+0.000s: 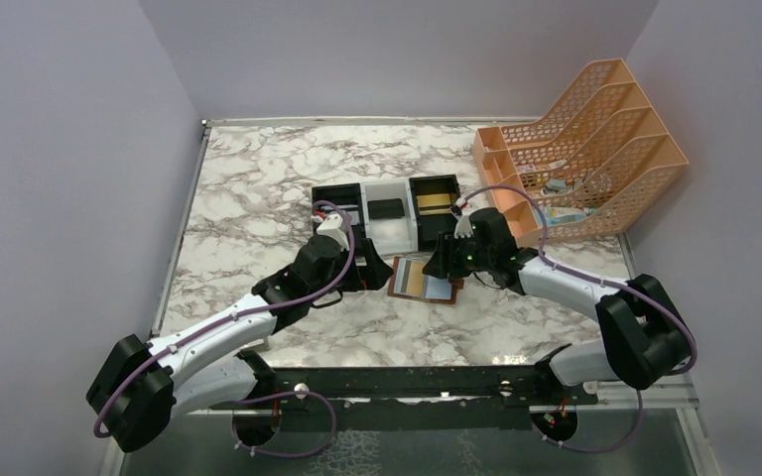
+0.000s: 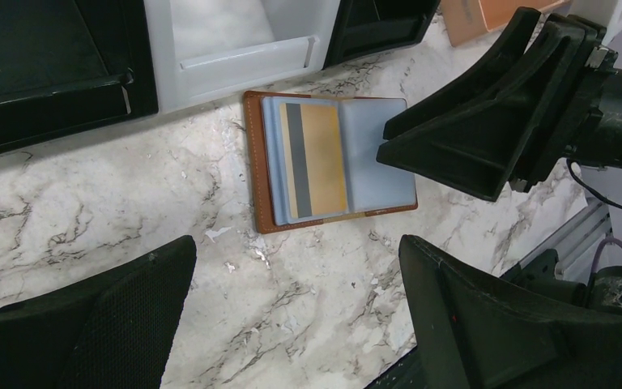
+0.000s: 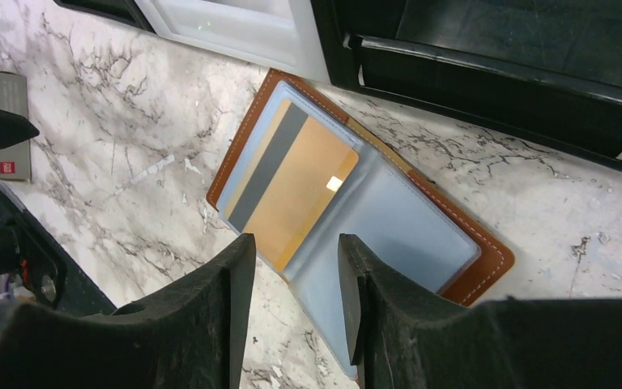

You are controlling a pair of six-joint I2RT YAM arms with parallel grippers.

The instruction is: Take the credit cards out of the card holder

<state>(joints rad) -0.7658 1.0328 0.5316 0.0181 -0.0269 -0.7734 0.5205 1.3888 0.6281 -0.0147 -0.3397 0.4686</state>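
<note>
One gold card tucked in the card holder spread open on the worktop beside the tray. Right pincer empty, part open above it; left pincer wide apart. Might drag the unpinned card holder, or nip pocket with card.

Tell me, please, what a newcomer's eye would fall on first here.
The brown card holder lies open on the marble table, in front of the black-and-white tray, a gold card with a dark stripe in its pocket. The right gripper is poised over it with jaws apart; an orange file rack stands far right.
</note>
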